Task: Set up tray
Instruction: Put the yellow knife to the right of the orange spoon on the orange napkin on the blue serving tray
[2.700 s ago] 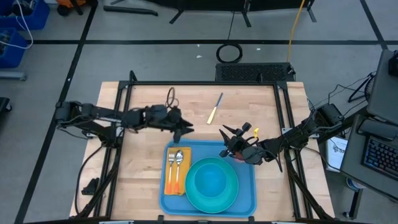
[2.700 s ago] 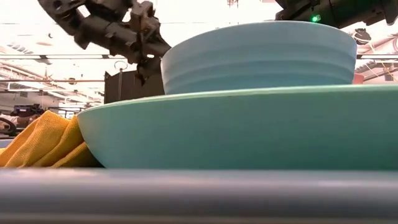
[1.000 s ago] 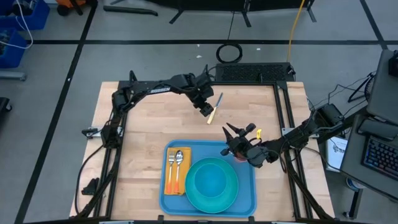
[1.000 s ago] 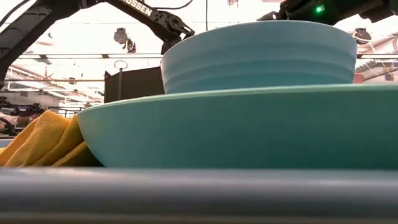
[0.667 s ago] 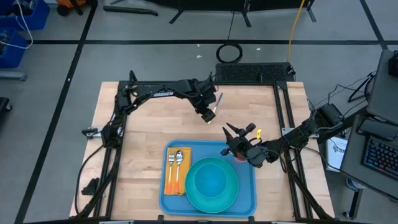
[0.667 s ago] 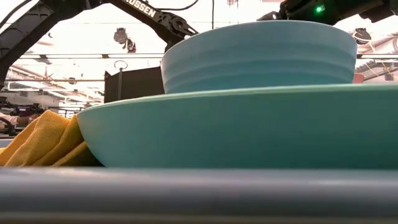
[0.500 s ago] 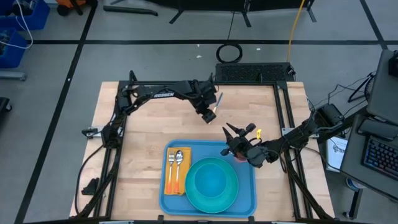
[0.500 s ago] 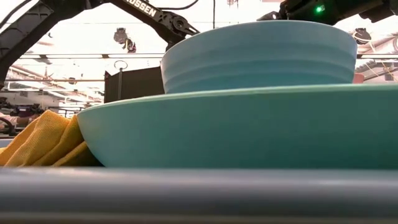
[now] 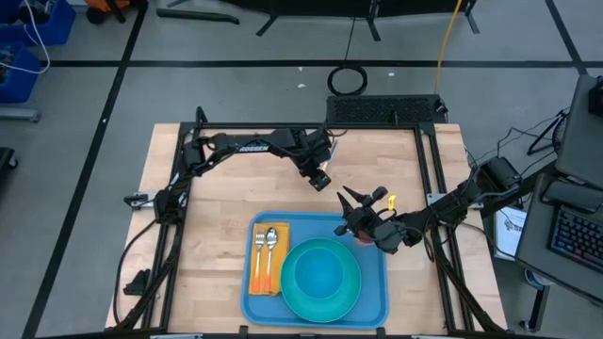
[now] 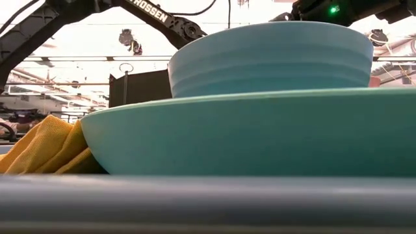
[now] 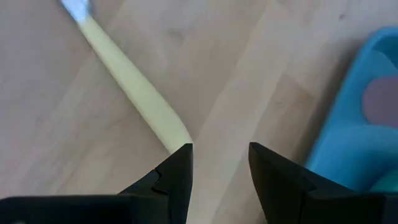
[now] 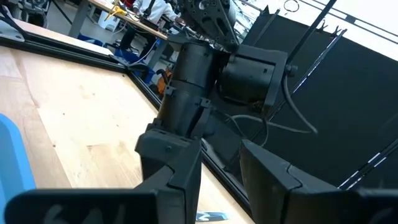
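The blue tray (image 9: 377, 303) lies at the table's near edge. On it are a turquoise plate with a bowl (image 9: 320, 273) and an orange napkin (image 9: 265, 275) with a fork and a spoon. A yellow-handled knife (image 11: 134, 90) lies on the wood beyond the tray. My left gripper (image 9: 320, 177) hangs open over the knife's handle end (image 11: 177, 137), which lies by one fingertip (image 11: 180, 163). My right gripper (image 9: 358, 197) is open and empty over the tray's far right corner. My left gripper points down at the knife's handle end (image 11: 177, 137), which reaches one open fingertip. I cannot tell whether the fingertip touches it. The knife lies flat on the table.
The tray's corner (image 11: 367, 93) lies close to the left gripper. A reddish thing (image 9: 364, 236) sits on the tray under the right arm. In the low view the bowl (image 10: 270, 58), the plate (image 10: 247, 136) and the napkin (image 10: 45, 149) fill the foreground. Bare wood lies left of the tray.
My left gripper has gone a little toward the table's far and right edges, onto the knife's handle end, which it now covers in the high view. The knife lies where it was. My right arm has kept still.
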